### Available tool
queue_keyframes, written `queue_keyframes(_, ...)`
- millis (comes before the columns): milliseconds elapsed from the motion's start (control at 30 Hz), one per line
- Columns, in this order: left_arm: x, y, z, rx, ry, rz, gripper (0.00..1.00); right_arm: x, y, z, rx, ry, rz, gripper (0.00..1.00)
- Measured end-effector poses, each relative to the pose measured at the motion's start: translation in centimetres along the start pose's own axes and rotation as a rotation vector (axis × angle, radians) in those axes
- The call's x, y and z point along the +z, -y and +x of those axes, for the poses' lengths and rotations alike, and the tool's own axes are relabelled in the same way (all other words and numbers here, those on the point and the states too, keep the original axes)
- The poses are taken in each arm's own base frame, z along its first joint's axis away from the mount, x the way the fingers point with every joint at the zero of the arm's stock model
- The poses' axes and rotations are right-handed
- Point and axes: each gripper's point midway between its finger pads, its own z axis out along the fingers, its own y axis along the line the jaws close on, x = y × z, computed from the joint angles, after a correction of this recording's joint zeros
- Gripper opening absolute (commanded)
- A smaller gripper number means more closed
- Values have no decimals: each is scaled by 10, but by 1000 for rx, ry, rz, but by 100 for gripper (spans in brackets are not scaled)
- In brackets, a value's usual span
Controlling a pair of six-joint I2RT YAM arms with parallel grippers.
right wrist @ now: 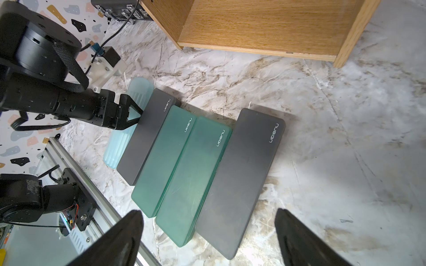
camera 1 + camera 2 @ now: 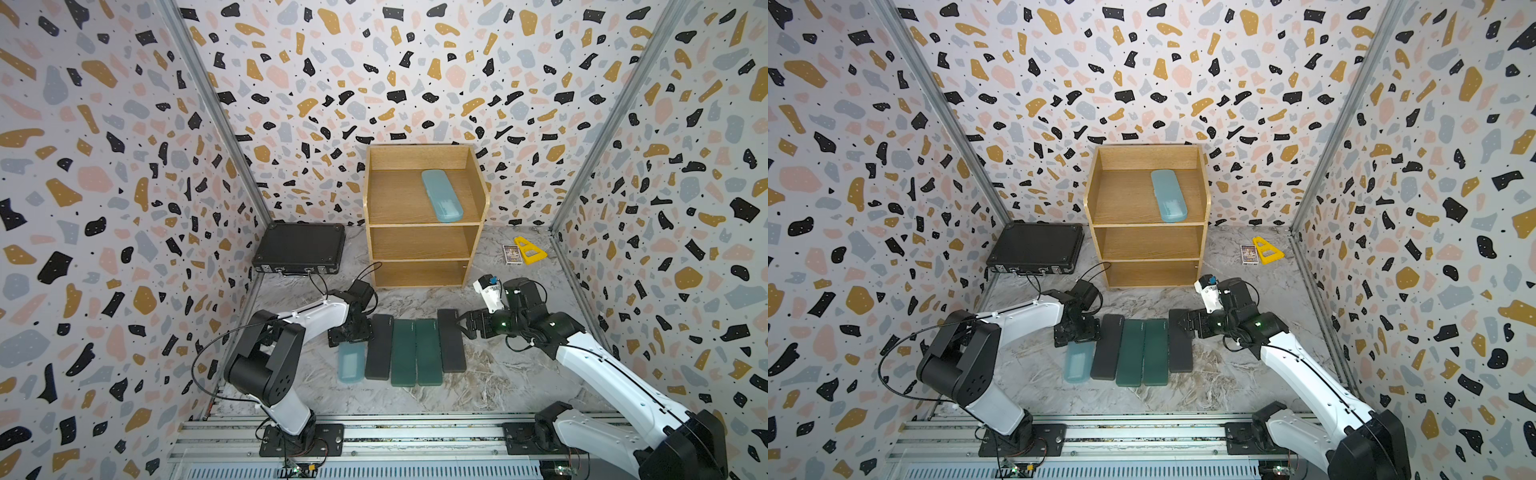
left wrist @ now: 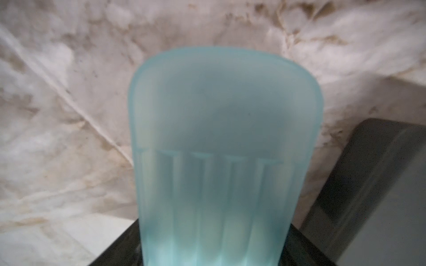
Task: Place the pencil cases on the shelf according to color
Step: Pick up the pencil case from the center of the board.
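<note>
Four lids read "nusign" in pale letters in the right wrist view: left black case [image 1: 143, 140], left green case [image 1: 161, 161], right green case [image 1: 191, 179], right black case [image 1: 242, 179]. The print on the small card box [image 2: 512, 254], far right beside the yellow piece [image 2: 530, 249], is too small to read.

Left fingers [image 1: 128, 101]: set over the middle of the tabletop blue case [image 2: 351, 368], one on each long side. In the left wrist view the case fills the gap between them and dark finger edges sit against both sides. Can't tell whether they are actually squeezing. The case lies flat.

Right fingers [image 1: 124, 230]: spread wide with nothing between them, at the far end of the right black case. Not touching it.

The five cases lie side by side on the marbled tabletop [image 2: 498, 374] in front of the shelf [image 2: 395, 199], running blue, black, green, green, black from the left. The shelf blue case [image 2: 441, 195] lies angled on the top tier, right half. A black briefcase [image 2: 299, 249] sits left of the shelf.
</note>
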Motion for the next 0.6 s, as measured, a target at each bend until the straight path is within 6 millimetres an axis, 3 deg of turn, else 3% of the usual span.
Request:
queue_keyframes(200, 0, 1, -4, 1, -9, -15, 42, 0, 1, 0, 0, 1, 5, 92)
queue_keyframes(233, 0, 1, -4, 1, -11, -17, 33, 0, 1, 0, 0, 2, 6, 92)
queue_keyframes(300, 0, 2, -5, 3, -13, -18, 2, 0, 1, 0, 0, 2, 7, 92)
queue_keyframes(600, -5, 3, -8, 10, -24, -24, 0, 0, 4, 1, 3, -2, 22, 92)
